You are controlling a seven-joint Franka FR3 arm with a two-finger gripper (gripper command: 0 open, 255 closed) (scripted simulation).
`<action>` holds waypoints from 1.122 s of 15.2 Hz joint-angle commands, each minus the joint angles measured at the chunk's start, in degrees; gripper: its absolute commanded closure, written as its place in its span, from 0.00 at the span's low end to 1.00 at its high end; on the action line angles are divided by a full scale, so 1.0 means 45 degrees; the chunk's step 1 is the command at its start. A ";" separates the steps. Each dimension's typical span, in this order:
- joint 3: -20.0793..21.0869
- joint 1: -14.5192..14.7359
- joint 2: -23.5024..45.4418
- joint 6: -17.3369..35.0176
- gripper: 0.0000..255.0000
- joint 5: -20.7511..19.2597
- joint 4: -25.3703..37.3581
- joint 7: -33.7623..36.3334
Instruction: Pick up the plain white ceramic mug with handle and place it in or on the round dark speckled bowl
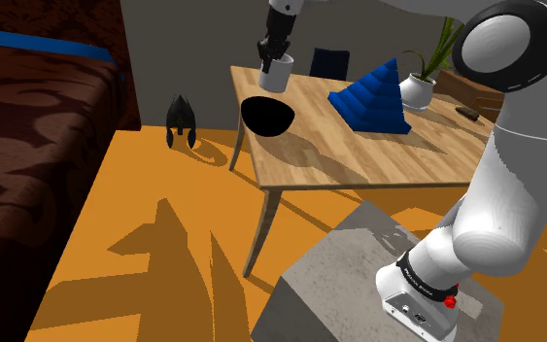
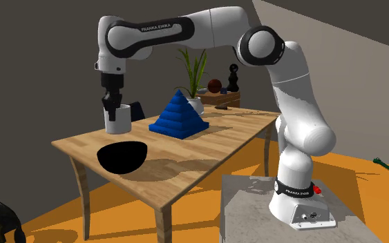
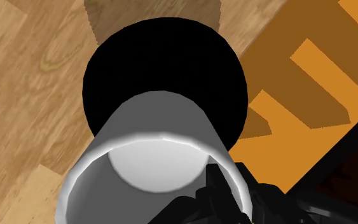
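I see the arm (image 2: pixel 206 26) go up from its stand (image 1: pixel 339 277), bend at the elbow and reach over the table (image 1: pixel 417 155) toward the far corner on the shoulder view's left. The last long link lies almost level, and the wrist points the gripper (image 2: pixel 110 108) straight down. Its jaws are clamped on the wall of the white mug (image 2: pixel 117 120) at the rim. In the wrist view one black finger (image 3: pixel 217 191) lies against that rim, and the mug's mouth is open to the camera.

The mug hangs upright, close above the black bowl (image 1: pixel 266 115) and apart from it. In the wrist view the mug's lower end overlaps the near part of the bowl's opening.

The bowl stands near the table's edge on the shoulder view's left. In the wrist view this edge passes just beside the bowl, and the orange floor (image 1: pixel 164 253) is below it.

On the shoulder view's right the blue stepped pyramid (image 1: pixel 373 97) stands well apart from the bowl, with bare wood between them. A white plant pot (image 1: pixel 418 89) stands beyond the pyramid. A dark chair (image 1: pixel 327 63) is behind the far edge, near the mug. A black object (image 1: pixel 181 119) lies on the floor, away from the table's legs.
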 commanded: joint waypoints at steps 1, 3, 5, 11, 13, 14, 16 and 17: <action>0.0006 0.0015 0.0009 0.0331 1.00 -0.0001 -0.0309 0.0012; 0.0008 0.0021 0.0005 0.0675 1.00 0.0001 -0.0656 0.0007; 0.0011 0.0025 0.0015 0.1013 1.00 0.0005 -0.0984 0.0002; 0.0021 0.0035 0.0117 0.1995 1.00 0.0023 -0.1865 -0.0018; 0.0026 0.0036 0.0196 0.2422 1.00 0.0035 -0.2213 -0.0028; 0.0026 0.0037 0.0193 0.2423 1.00 0.0035 -0.2217 -0.0028; 0.0026 0.0037 0.0196 0.2422 1.00 0.0035 -0.2214 -0.0028; 0.0026 0.0037 0.0196 0.2422 1.00 0.0035 -0.2213 -0.0028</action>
